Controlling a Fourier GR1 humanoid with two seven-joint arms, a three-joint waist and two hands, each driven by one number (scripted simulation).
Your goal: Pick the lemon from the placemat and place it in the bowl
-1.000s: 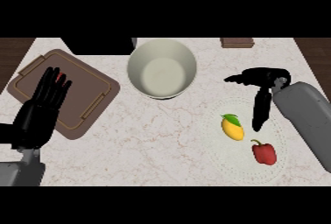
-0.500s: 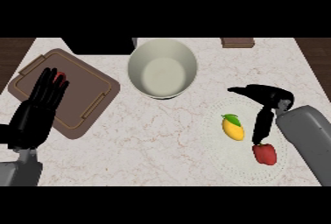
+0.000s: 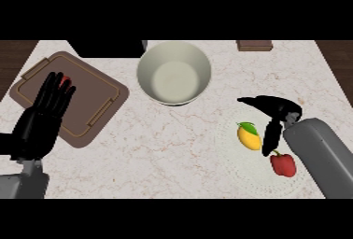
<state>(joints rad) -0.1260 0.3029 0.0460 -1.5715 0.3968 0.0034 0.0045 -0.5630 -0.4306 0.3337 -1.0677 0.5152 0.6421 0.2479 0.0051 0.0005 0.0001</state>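
Observation:
A yellow lemon (image 3: 249, 137) with a green leaf lies on a pale round placemat (image 3: 257, 172) at the right of the counter. My right hand (image 3: 274, 112) hovers just right of the lemon, fingers stretched out to the left behind it, thumb pointing down beside it; it holds nothing. A large cream bowl (image 3: 173, 72) stands at the back centre with nothing inside. My left hand (image 3: 44, 119) rests open at the left, fingers up, over the edge of a brown tray.
A red bell pepper (image 3: 283, 164) lies on the placemat below the lemon, next to my right forearm. The brown tray (image 3: 89, 98) lies at the left, with a small red thing behind my left fingers. A dark block and a small brown box sit along the back edge.
My right hand has come down and toward the lemon from the back right, its thumb now beside the fruit. The lemon, pepper, bowl and left hand have not moved.

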